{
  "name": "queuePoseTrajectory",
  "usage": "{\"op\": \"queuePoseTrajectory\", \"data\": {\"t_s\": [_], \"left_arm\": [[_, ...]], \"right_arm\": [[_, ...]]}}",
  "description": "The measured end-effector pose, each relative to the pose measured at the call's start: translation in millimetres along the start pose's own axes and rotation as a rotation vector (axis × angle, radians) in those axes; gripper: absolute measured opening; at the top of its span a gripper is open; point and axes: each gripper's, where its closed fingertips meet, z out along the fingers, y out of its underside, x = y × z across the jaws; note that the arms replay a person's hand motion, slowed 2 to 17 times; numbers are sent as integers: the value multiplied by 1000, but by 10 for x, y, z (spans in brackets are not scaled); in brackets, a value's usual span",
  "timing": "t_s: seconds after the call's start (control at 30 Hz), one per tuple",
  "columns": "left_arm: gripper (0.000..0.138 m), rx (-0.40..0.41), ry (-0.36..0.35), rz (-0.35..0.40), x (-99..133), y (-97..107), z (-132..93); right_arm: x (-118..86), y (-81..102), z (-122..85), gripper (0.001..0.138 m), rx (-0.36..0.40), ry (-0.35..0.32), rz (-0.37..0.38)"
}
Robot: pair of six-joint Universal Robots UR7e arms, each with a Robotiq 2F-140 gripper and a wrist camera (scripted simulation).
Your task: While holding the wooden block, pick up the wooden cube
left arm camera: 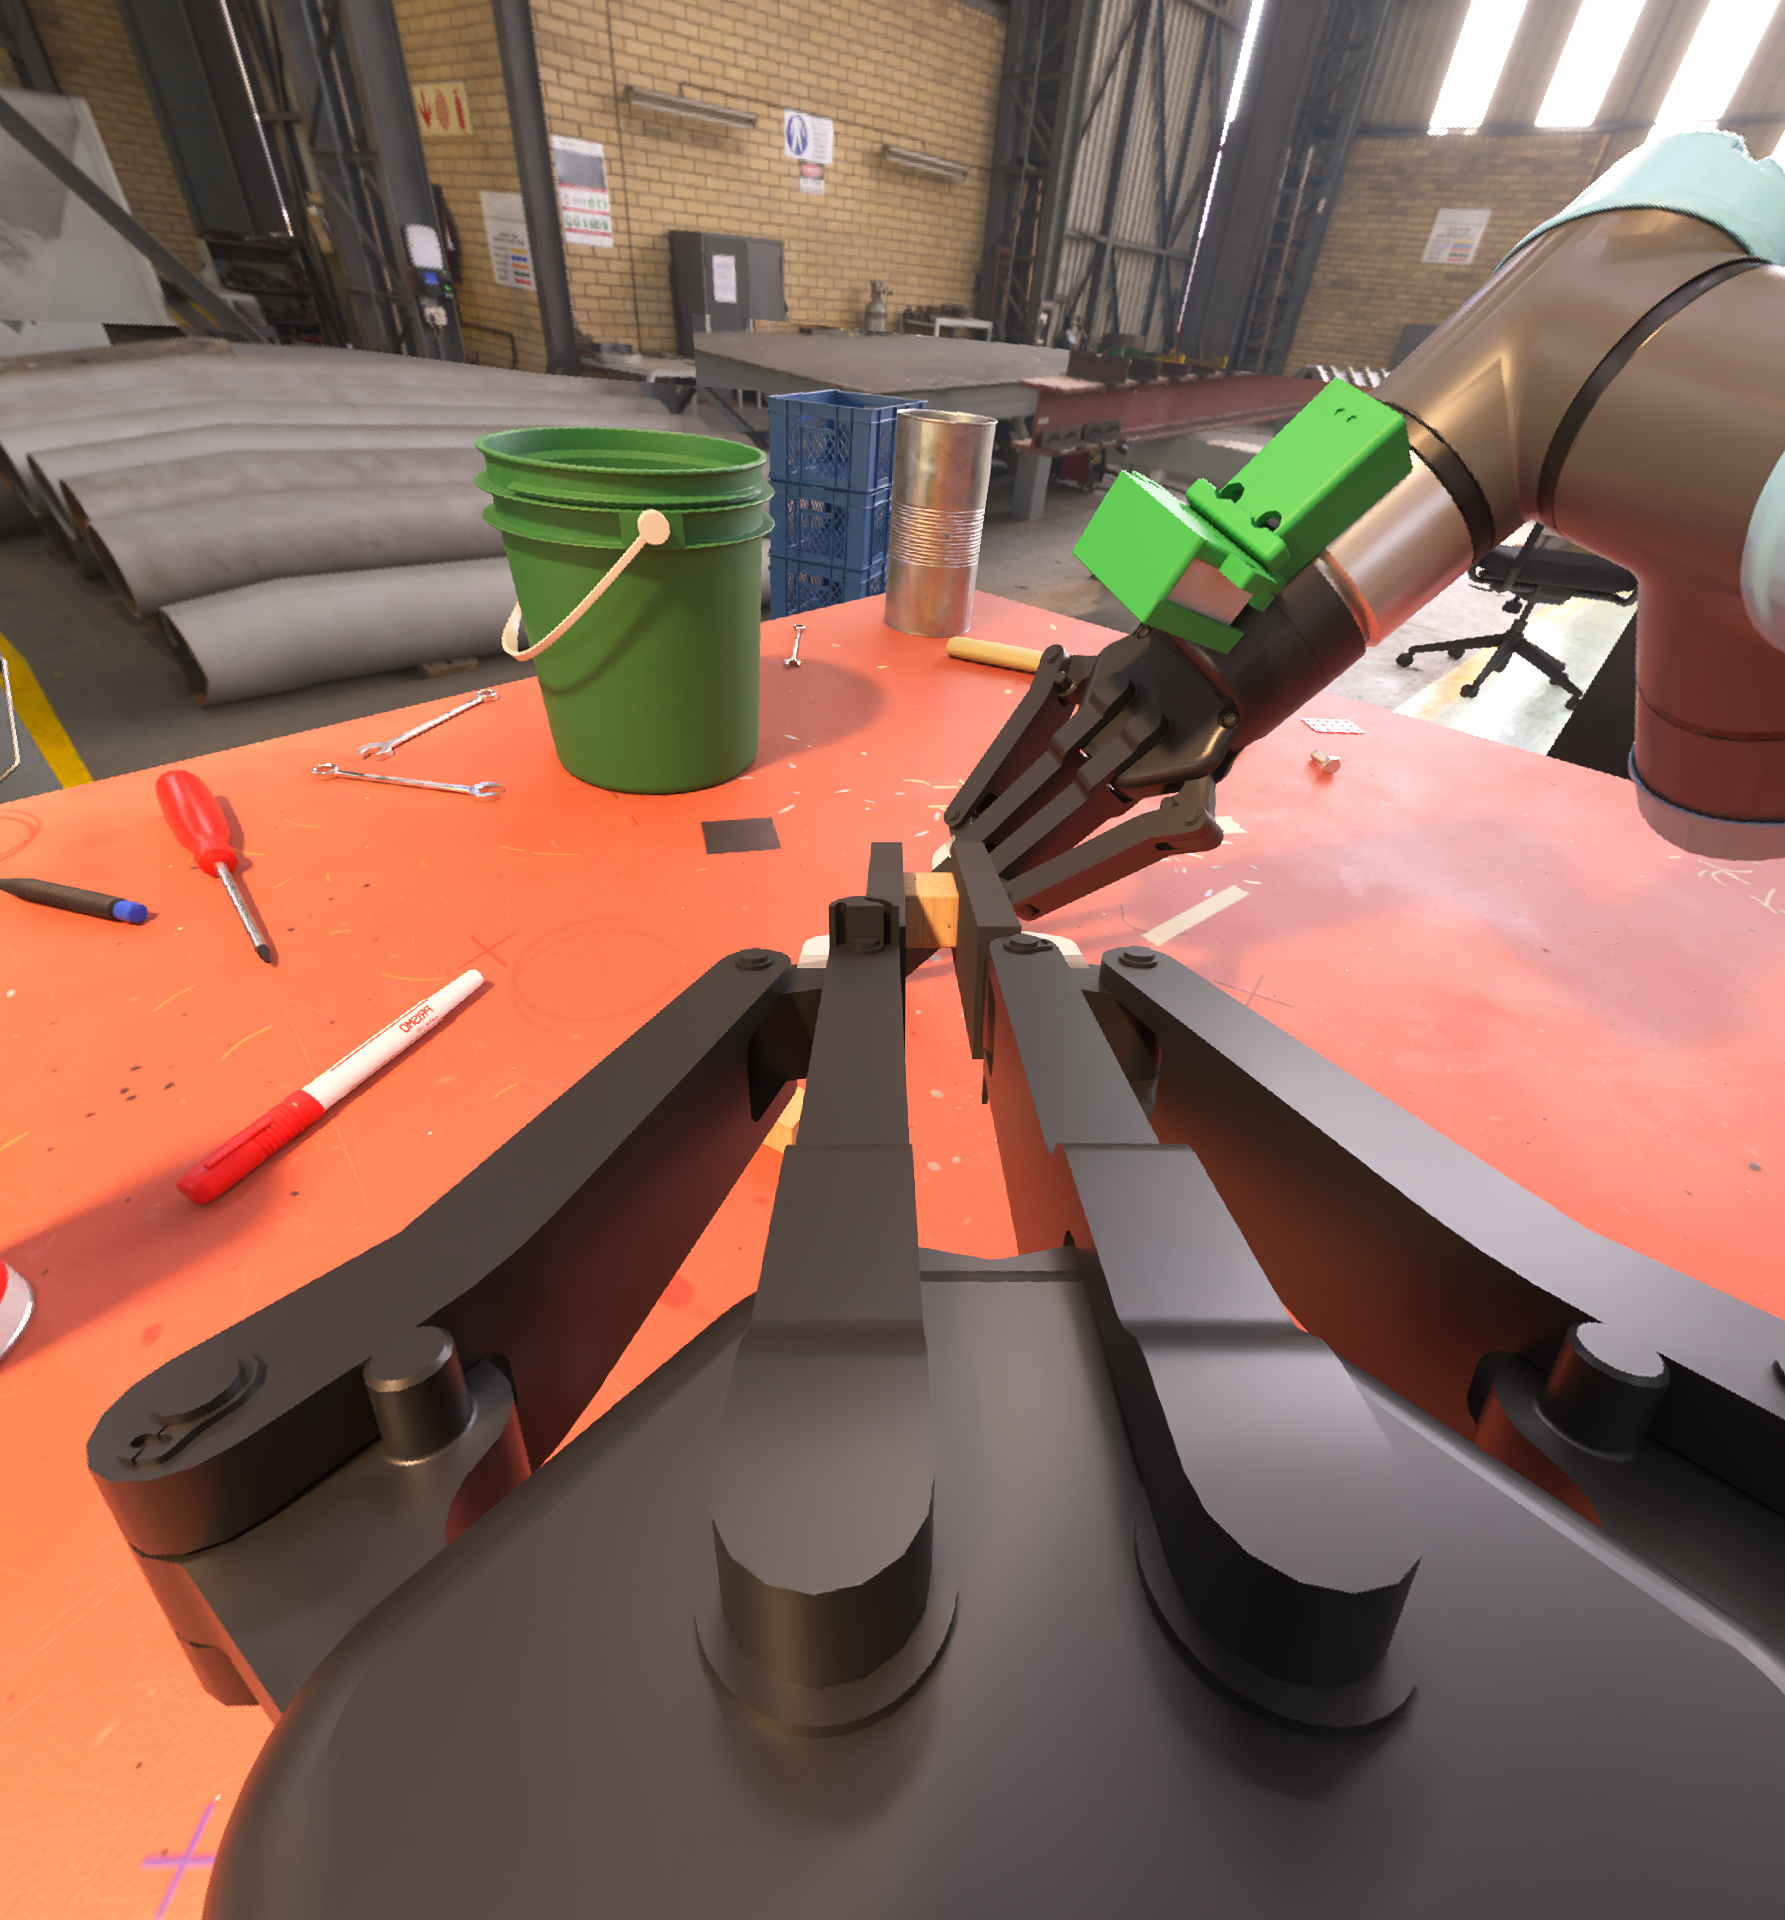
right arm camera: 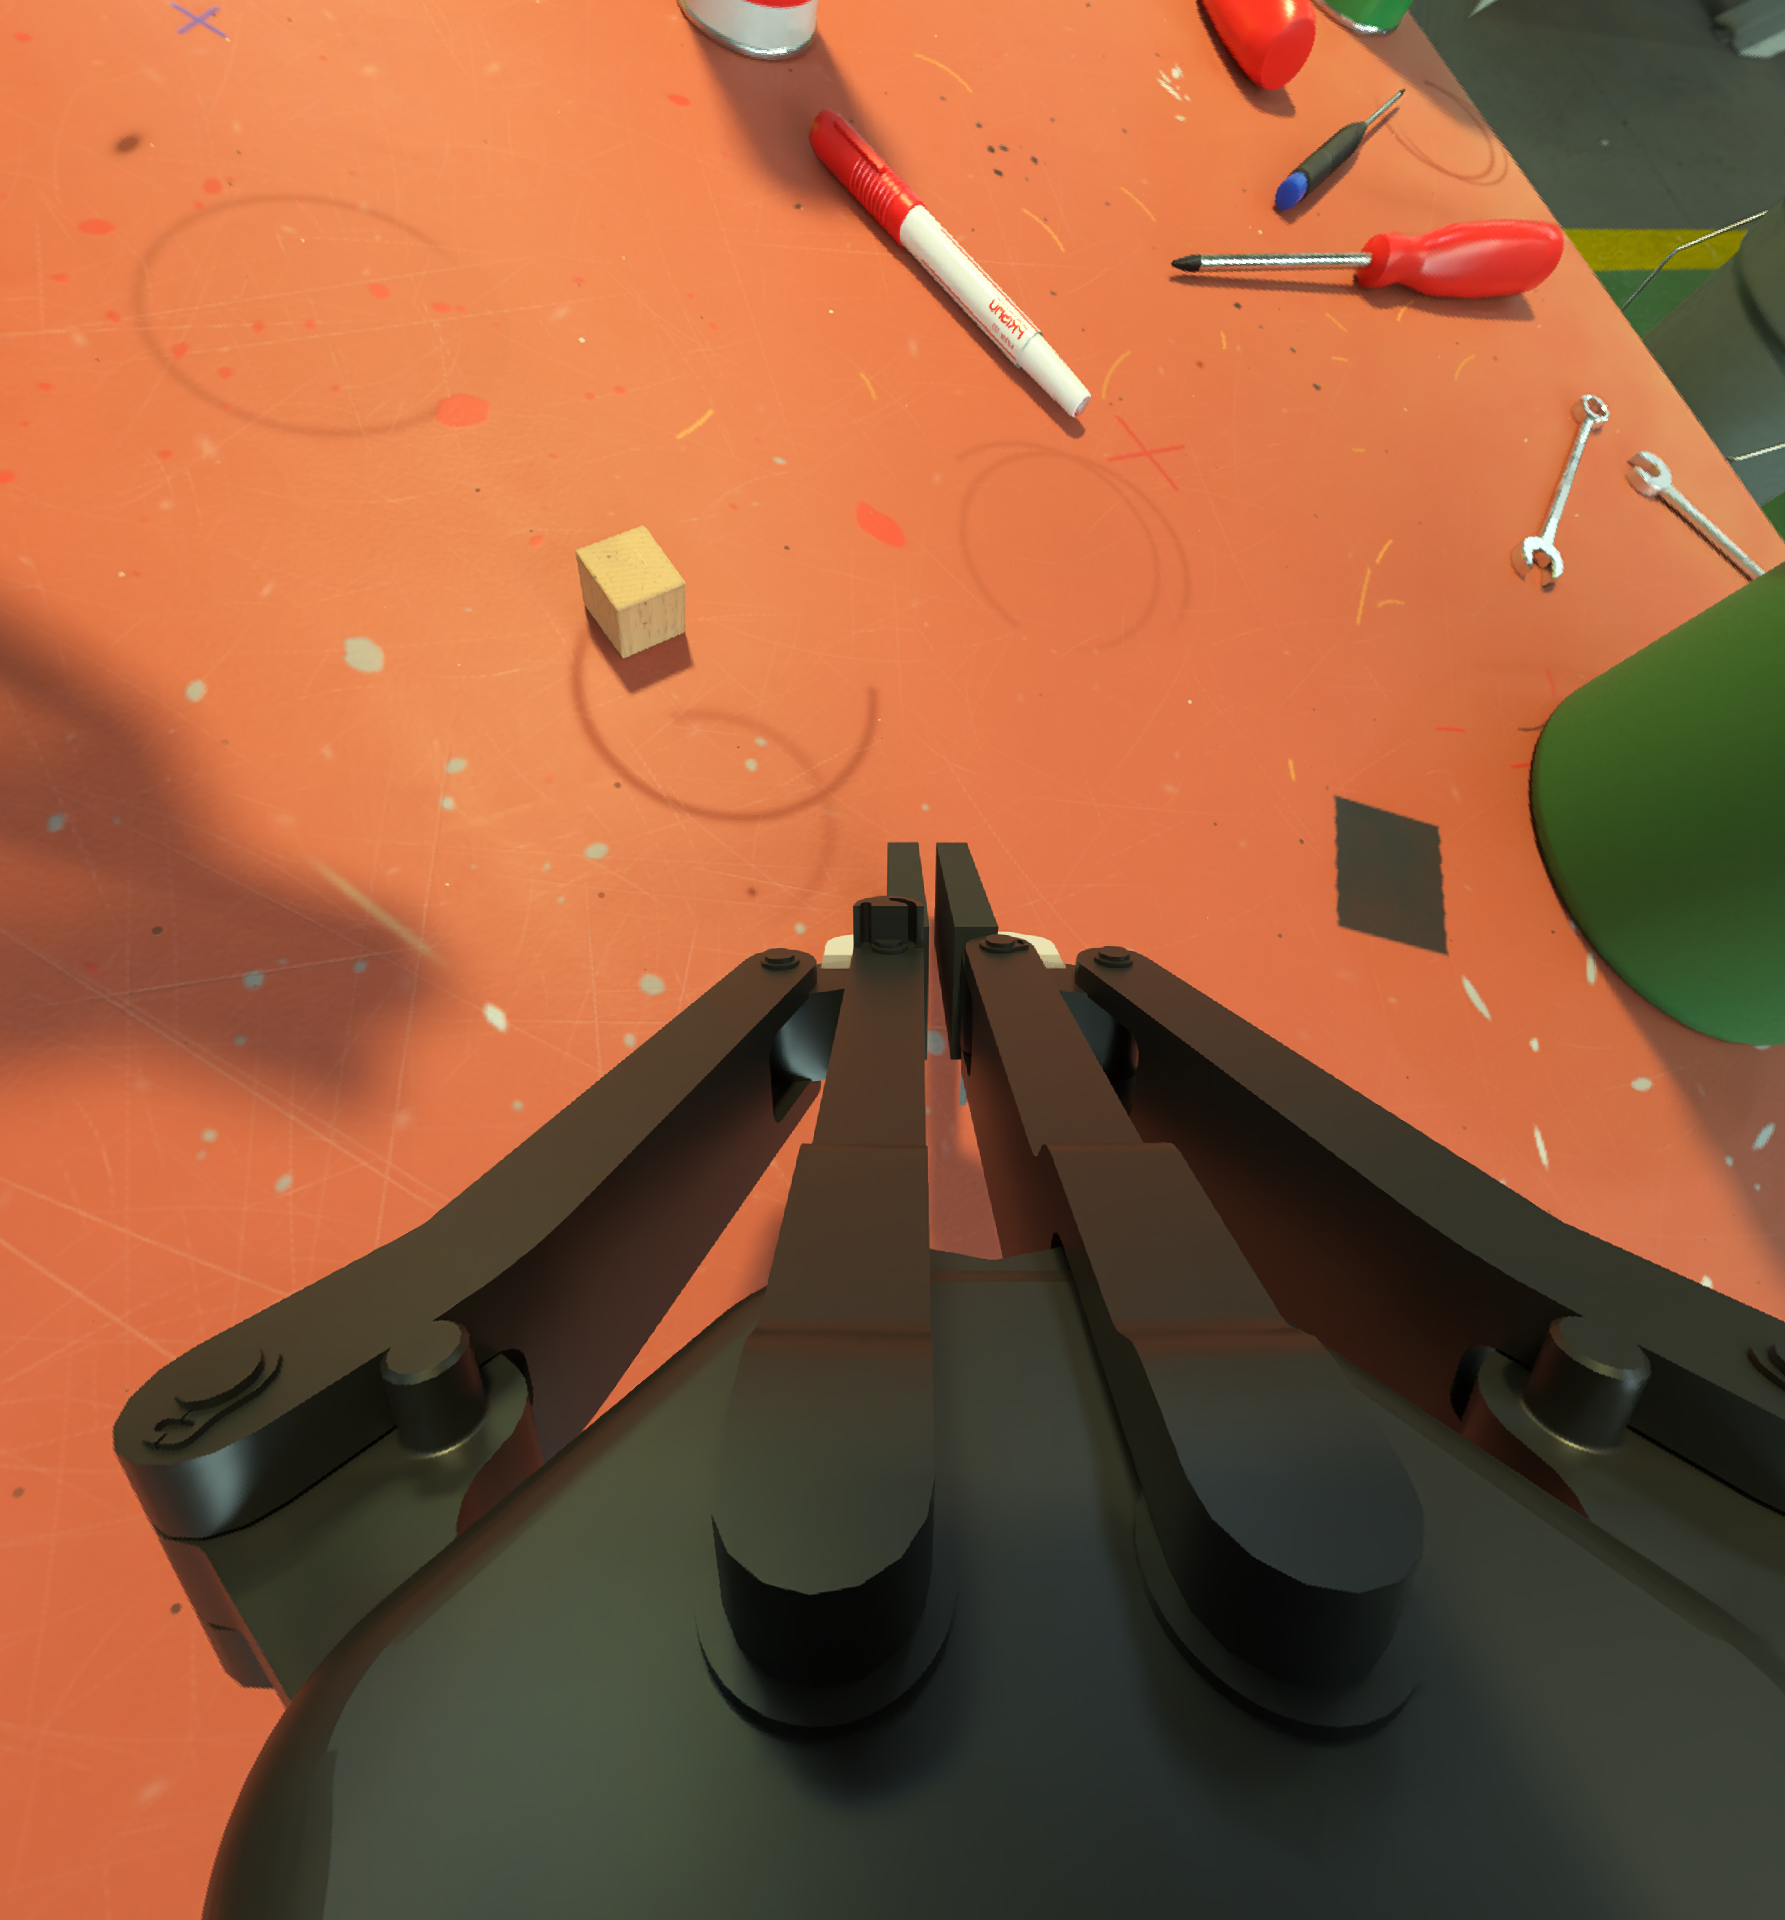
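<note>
Left wrist view: left tool [left arm camera: 929, 904] clamps a pale wooden block [left arm camera: 933, 910] between its fingertips, above the orange surface [left arm camera: 555, 935].
Right tool, from left: right tool [left arm camera: 955, 842] is beyond the held block; no contact.
Right wrist view: right tool [right arm camera: 927, 883] fingers nearly together, nothing between them.
Wooden cube: wooden cube [right arm camera: 631, 590] rests on the surface, ahead and left of the right tool, well apart.
Nearby: red marker [right arm camera: 945, 260], green bucket [left arm camera: 639, 603].
</note>
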Motion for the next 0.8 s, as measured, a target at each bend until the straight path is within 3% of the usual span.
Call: {"op": "queuePoseTrajectory", "data": {"t_s": [0.37, 0.67, 0.8], "left_arm": [[13, -2, -6, 0, -29, 11, -17], [13, -5, -5, 0, -37, 21, -17], [13, -6, -4, 0, -36, 24, -15]], "right_arm": [[11, 35, -13, 3, 1, -19, -5], [7, 135, -90, 4, -53, -61, 1], [-2, 122, -121, 20, -52, -78, -43]]}}
